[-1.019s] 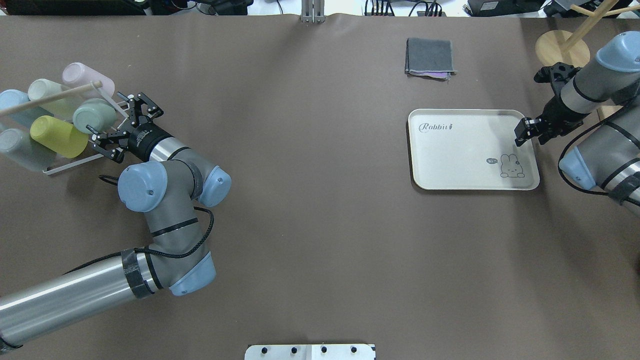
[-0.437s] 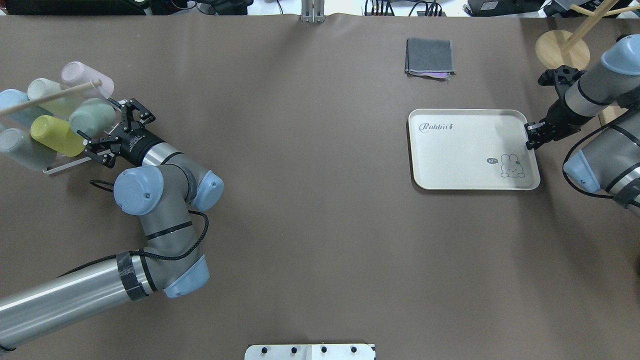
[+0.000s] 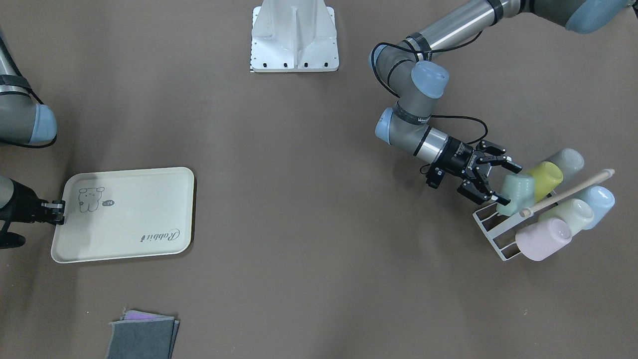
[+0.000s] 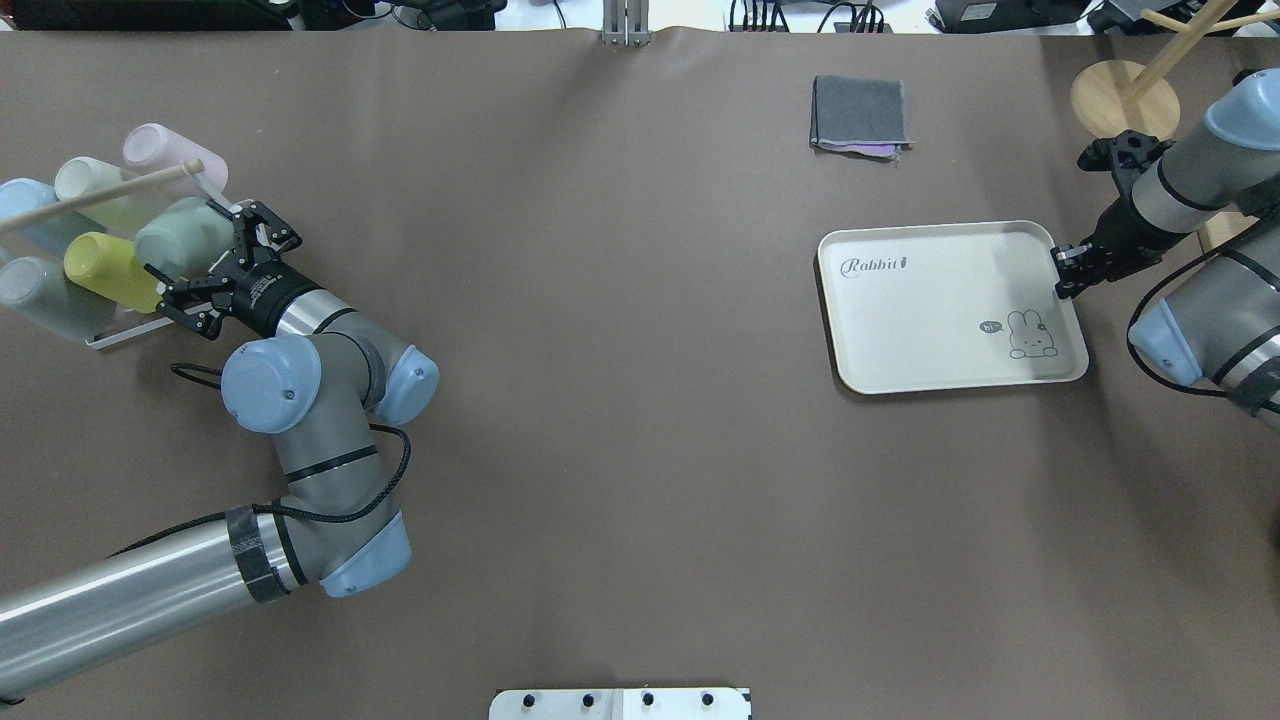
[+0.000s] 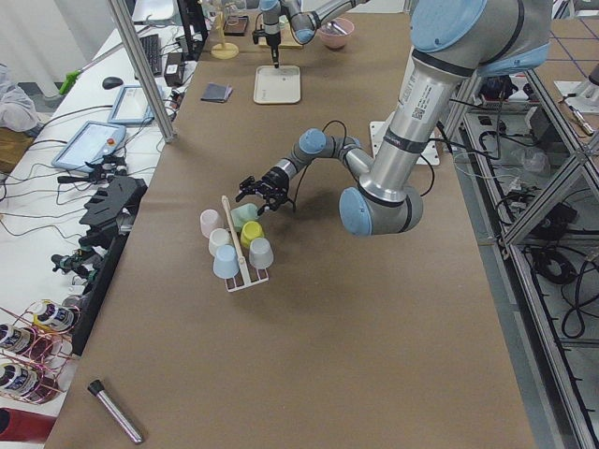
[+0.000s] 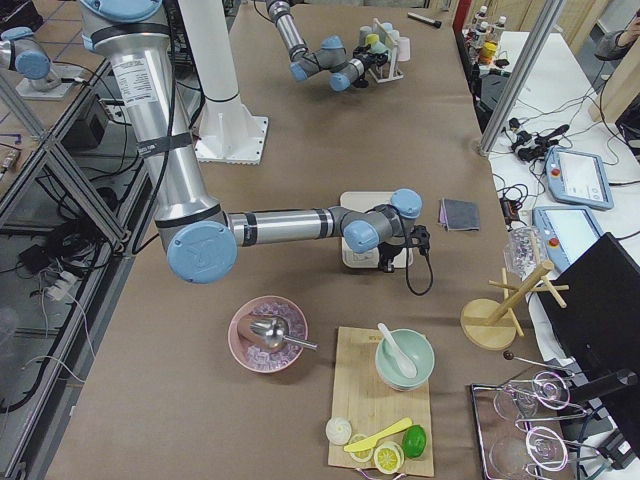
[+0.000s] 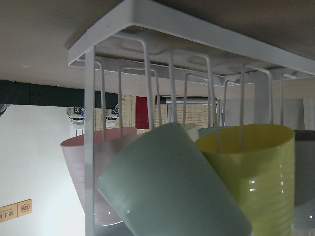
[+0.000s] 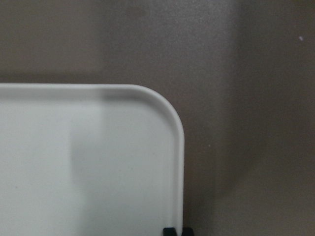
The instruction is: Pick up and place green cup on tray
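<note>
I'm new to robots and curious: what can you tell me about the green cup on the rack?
The green cup is a small, pale mint tumbler, matte like plastic, slightly tapered, no handle. It lies tilted on a white wire rack, closed end toward the arm, beside a yellow cup. The left jaws stand open around its closed end; contact is unclear.
</note>
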{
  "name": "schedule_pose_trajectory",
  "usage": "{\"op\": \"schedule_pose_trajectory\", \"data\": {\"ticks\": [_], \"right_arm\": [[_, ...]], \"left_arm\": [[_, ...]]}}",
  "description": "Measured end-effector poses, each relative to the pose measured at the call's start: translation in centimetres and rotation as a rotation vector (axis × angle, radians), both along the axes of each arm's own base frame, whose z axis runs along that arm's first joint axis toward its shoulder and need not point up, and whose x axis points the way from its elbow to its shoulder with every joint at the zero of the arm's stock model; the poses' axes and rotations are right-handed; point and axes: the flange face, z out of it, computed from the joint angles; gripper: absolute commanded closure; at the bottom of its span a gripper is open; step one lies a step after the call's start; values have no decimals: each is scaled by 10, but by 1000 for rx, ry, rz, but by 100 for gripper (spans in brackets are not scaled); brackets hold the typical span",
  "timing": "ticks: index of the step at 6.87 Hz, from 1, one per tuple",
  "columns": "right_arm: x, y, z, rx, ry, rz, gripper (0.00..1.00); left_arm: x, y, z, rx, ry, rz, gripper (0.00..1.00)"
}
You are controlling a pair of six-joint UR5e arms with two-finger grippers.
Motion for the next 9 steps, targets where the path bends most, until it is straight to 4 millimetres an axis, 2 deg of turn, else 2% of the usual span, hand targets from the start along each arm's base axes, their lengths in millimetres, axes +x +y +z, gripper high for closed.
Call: {"op": "schedule_pose_trajectory", "data": {"ticks": [2,4,5,6,7,8,9], "right_arm": [[33,-13,-18,-13,-78,32,100],[68,-21,-40,-8,-180,59,100],[76,-23,-50,12,-227,62,100],[76,-27,-64,33,-267,62,100],[63,-34,-85,38,-298,60,100],[30,-41,-117,20,-322,54,100],[-12,-42,-151,-9,-335,51,100]], "left_arm": [[7,3,-17,-14,26,-1,4],[7,18,-40,-27,51,5,4],[2,27,-48,-26,71,6,4],[-3,39,-42,-19,83,-1,4],[-7,53,-26,0,86,-20,5],[-11,63,-10,19,78,-32,5],[-10,70,-2,49,65,-16,6]]}}
